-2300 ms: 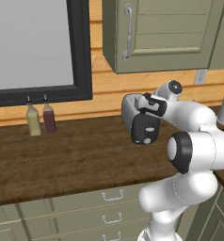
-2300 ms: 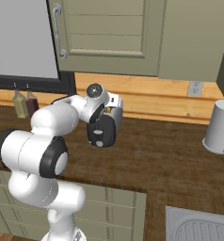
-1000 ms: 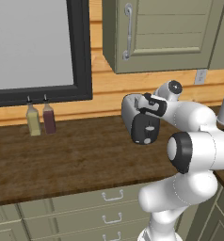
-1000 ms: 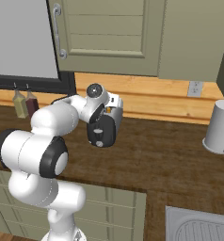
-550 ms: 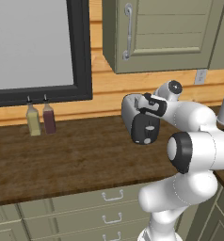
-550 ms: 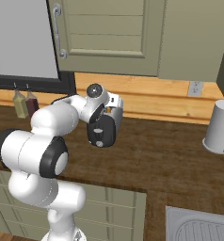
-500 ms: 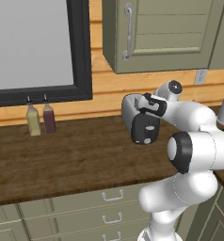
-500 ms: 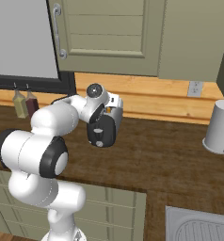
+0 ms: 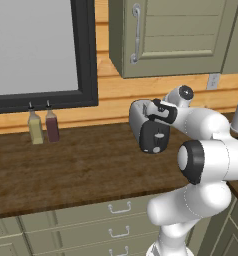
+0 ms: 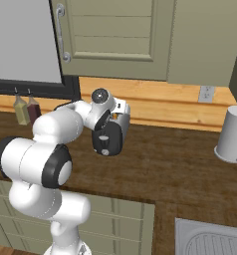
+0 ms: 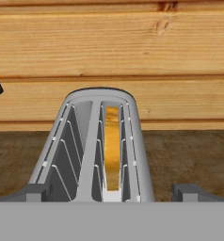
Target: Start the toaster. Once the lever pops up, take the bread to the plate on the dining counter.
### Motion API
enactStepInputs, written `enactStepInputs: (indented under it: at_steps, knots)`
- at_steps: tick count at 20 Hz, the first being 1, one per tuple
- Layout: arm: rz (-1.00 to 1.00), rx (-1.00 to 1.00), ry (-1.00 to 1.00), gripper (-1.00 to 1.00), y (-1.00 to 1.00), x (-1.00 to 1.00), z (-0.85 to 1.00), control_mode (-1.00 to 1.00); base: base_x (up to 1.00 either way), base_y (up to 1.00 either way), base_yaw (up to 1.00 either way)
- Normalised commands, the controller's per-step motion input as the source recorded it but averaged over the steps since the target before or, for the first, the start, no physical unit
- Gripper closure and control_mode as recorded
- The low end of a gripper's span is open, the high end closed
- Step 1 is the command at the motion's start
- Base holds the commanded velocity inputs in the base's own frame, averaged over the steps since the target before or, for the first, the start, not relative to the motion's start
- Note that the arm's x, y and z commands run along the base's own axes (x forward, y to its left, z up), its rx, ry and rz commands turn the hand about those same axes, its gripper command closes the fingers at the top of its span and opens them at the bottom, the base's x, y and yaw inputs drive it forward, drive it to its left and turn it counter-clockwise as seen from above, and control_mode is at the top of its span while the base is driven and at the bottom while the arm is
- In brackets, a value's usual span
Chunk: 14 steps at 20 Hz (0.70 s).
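My two-finger gripper (image 11: 112, 192) hovers with jaws spread wide, one dark tip either side of the rounded silver-white toaster (image 11: 97, 146), which stands on the dark wood worktop (image 9: 81, 170). The tan-yellow bread slice (image 11: 112, 147) sits deep in its right slot. I judge the lift needs centring over that slot, descending straight, pinching gently

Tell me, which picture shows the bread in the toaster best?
The hand view: it looks down into the toaster, where the bread stands in one slot. From the two base views the toaster's outside shows; I cannot see bread there.
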Motion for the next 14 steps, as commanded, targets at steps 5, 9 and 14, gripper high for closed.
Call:
enactStepInputs:
  at_steps: [5, 9, 14]
  knots:
    - [0.0, 0.0, 0.0, -1.0, 0.0, 0.0, 0.0, -1.0, 0.0, 0.0, 0.0]
    - [0.0, 0.0, 0.0, -1.0, 0.0, 0.0, 0.0, -1.0, 0.0, 0.0, 0.0]
    - [0.0, 0.0, 0.0, -1.0, 0.0, 0.0, 0.0, -1.0, 0.0, 0.0, 0.0]
